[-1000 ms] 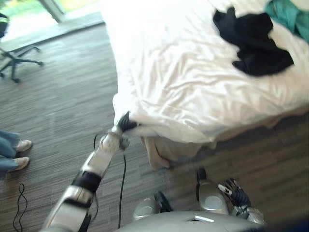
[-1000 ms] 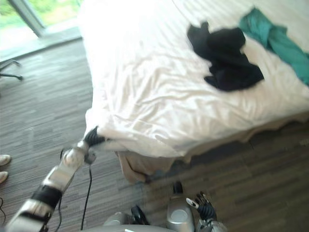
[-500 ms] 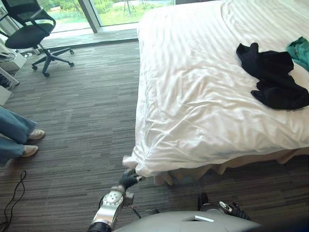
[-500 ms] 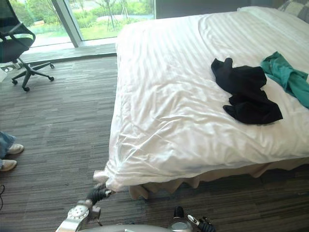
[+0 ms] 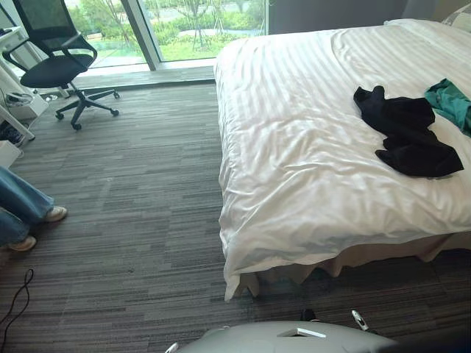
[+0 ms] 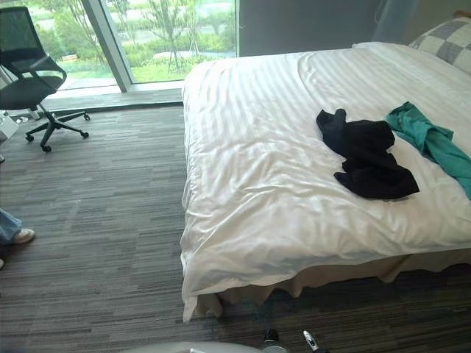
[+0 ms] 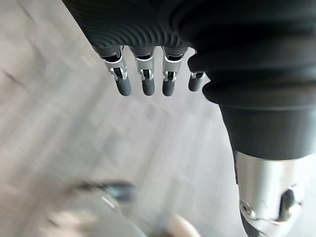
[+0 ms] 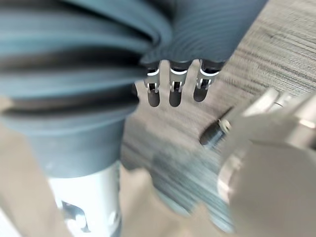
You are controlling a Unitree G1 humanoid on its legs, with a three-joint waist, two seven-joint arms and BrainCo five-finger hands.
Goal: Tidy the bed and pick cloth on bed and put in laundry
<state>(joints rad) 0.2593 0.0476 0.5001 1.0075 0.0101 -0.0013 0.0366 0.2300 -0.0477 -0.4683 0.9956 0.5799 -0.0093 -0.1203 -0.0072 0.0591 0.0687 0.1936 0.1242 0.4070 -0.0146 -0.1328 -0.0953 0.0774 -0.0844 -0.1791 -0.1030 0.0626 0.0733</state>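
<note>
1. You are looking down at a wide bed covered by a white striped duvet; the duvet's near left corner is hanging toward the grey striped carpet floor.
2. The crumpled black cloth is lying on the duvet toward the bed's right side. Its long axis is running diagonally, with the narrow end pointing at the far window side and the bulkier end at the bed's near right edge.
3. A long teal cloth is lying just beside it on the right, slanting the same way. You cannot tell whether the two are touching.
4. Your left hand is hanging above the floor, its fingers pointing straight out side by side and gripping nothing.
5. Your right hand is hanging over the floor in the same pose, fingers straight and empty.
6. A black office chair is standing by the window, and a person's legs in blue jeans are standing on the floor at the left.
</note>
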